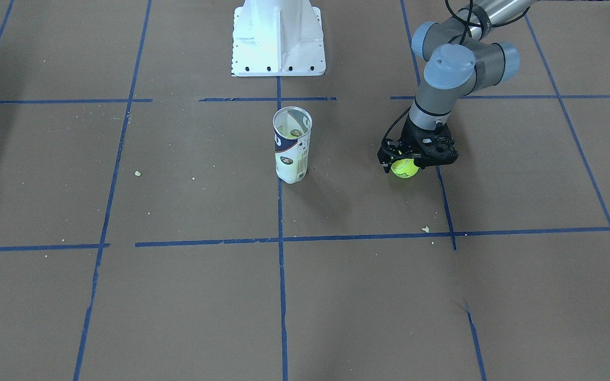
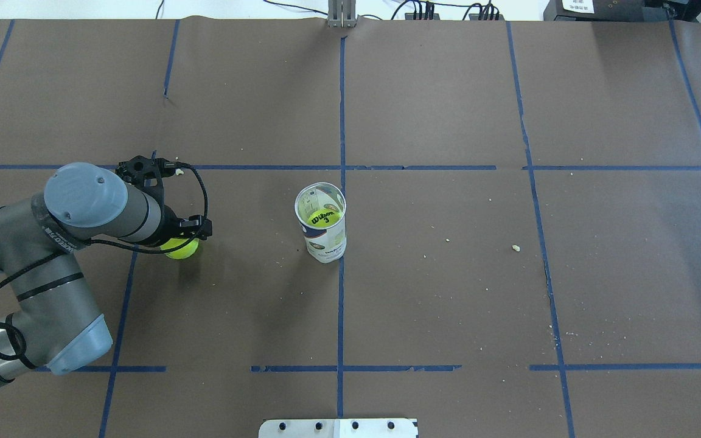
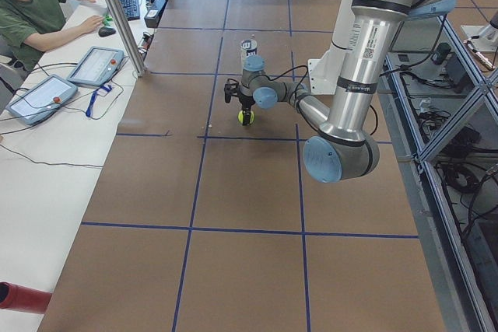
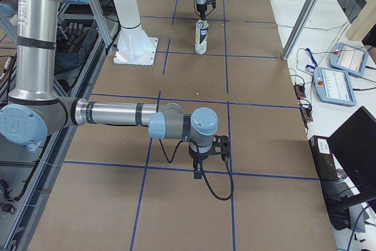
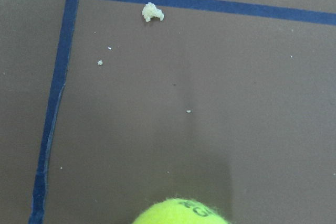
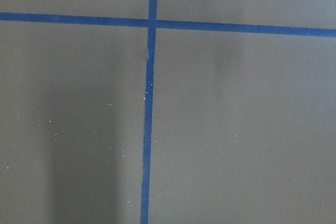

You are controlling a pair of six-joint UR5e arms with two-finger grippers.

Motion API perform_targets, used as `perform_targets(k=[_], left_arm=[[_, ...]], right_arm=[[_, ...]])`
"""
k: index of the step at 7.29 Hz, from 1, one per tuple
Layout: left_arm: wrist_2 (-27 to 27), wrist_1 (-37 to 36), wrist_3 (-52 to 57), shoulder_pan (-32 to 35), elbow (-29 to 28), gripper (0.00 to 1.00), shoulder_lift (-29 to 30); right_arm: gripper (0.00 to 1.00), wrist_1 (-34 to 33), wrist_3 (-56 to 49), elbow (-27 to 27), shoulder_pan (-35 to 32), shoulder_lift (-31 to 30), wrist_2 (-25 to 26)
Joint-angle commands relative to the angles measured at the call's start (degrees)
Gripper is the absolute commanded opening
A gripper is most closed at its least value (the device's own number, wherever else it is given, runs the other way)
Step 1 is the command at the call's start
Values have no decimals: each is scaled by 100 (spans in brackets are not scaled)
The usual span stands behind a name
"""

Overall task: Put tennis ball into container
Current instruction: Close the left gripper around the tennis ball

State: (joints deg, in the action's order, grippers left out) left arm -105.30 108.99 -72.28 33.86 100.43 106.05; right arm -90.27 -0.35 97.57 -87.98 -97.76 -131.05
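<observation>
Left gripper (image 1: 405,163): my jaws are clamped on the ball (image 1: 404,169). From overhead it sits at 9 o'clock of the upright can (image 2: 321,222), well apart. Right gripper (image 4: 207,156): jaw state cannot be told.

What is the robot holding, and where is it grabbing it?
The left gripper holds the ball, pinching its upper half from the sides.

Even overhead light, sharp pictures; faint soft shadows beside the container (image 1: 292,144) and tennis ball (image 1: 404,168).
</observation>
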Motion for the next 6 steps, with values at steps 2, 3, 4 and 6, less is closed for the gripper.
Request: perform_targets(k=[2,3,4,6], left_arm=[[1,-18,-14,24,134,19,-58],[-8,-297,-5,68,405,15,-75],[-8,-909,38,86,895,15,-58],[-26,-2061,48,339,1845,15,169]], right_arm=[[100,0,0,-1,0,3,0],[100,0,0,-1,0,3,0],[100,0,0,-1,0,-6,0],[100,0,0,-1,0,-6,0]])
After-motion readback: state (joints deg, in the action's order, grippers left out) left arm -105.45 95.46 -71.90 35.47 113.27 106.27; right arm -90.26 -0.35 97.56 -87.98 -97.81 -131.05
